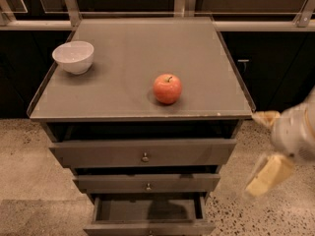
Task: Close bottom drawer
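The bottom drawer (118,227) is the lowest and narrowest of three dark grey-brown drawers. It stands pulled out, its empty inside (147,208) showing, and its front panel is cut by the lower edge of the view. My gripper (267,147) is at the right, beside the cabinet at about the height of the upper two drawers. It is clear of the cabinet. Its cream fingers (269,175) are spread apart with nothing between them.
The top drawer (142,153) and middle drawer (146,182) are each slightly out. A red apple (167,88) and a white bowl (74,57) sit on the cabinet top (128,38). Dark cabinets run behind. Speckled floor (29,181) lies on both sides.
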Action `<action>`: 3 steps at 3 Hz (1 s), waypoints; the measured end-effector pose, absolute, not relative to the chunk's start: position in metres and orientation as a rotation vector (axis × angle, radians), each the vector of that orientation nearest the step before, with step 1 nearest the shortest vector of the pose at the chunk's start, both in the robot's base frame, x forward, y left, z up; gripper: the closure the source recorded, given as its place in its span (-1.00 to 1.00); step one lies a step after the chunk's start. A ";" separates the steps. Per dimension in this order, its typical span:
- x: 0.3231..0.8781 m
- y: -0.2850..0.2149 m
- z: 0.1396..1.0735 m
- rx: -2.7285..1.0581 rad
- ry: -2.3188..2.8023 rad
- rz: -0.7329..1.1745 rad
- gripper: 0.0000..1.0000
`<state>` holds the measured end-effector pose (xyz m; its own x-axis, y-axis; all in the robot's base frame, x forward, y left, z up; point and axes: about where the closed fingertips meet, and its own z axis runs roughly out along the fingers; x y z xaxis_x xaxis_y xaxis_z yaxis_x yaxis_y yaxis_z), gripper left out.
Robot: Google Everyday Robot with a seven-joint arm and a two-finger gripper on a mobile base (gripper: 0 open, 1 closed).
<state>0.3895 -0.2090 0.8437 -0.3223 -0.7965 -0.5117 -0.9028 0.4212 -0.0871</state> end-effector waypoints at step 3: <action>0.318 -0.174 0.622 -1.216 2.394 0.770 -0.96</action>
<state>0.3175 -0.1744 0.6222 -0.5721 -0.6299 -0.5252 -0.8180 0.4849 0.3094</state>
